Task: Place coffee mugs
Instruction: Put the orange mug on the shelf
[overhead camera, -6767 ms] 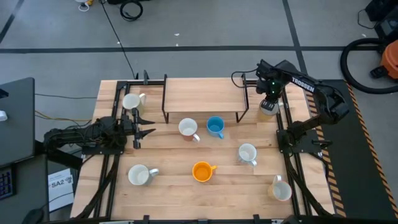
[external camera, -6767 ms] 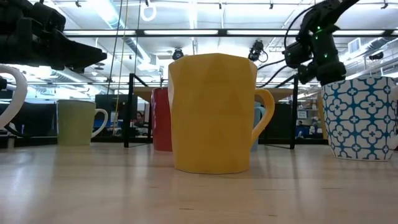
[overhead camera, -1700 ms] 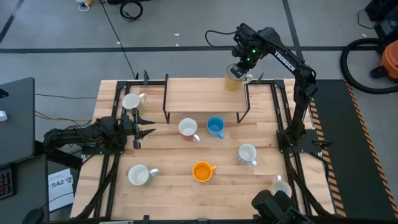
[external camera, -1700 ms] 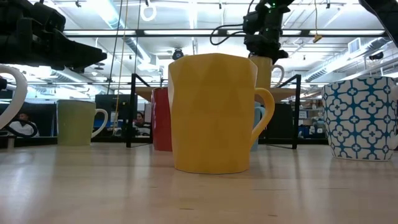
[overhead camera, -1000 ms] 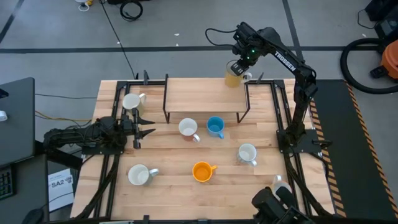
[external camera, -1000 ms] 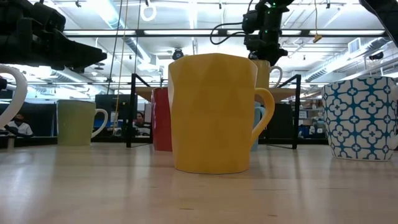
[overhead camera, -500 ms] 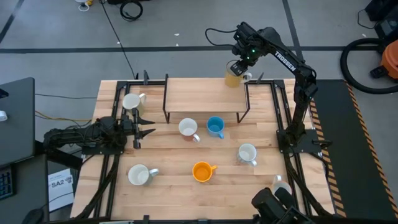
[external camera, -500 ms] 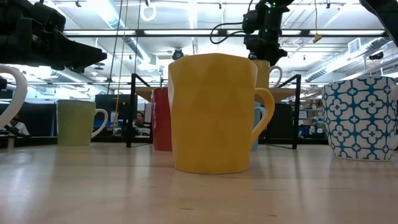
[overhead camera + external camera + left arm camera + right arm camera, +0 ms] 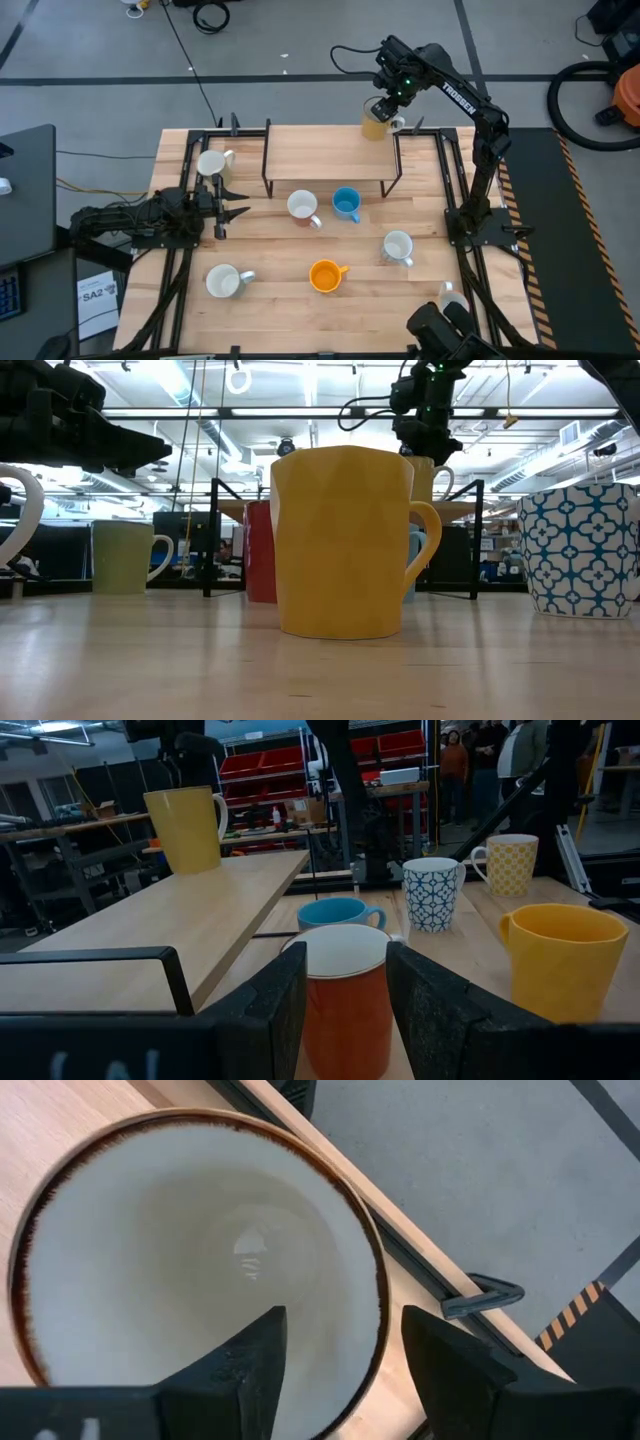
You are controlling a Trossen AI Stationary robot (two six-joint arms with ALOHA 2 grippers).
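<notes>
A yellow-cream mug (image 9: 375,127) stands upright on its base at the far right corner of the raised wooden shelf (image 9: 325,150); it also shows in the low view (image 9: 428,478). My right gripper (image 9: 384,111) hangs over it, pointing down and open. In the right wrist view one finger (image 9: 240,1370) is inside the mug and the other (image 9: 450,1370) outside its rim (image 9: 372,1295), with a gap on both sides. My left gripper (image 9: 235,203) waits open at the table's left, level, facing a red-orange mug (image 9: 343,995).
Below the shelf stand the red-orange mug (image 9: 302,206), a blue mug (image 9: 346,203), a patterned mug (image 9: 398,246), an orange mug (image 9: 324,275) and a white one (image 9: 222,282). A cream mug (image 9: 211,163) stands far left, and another mug (image 9: 452,300) near right.
</notes>
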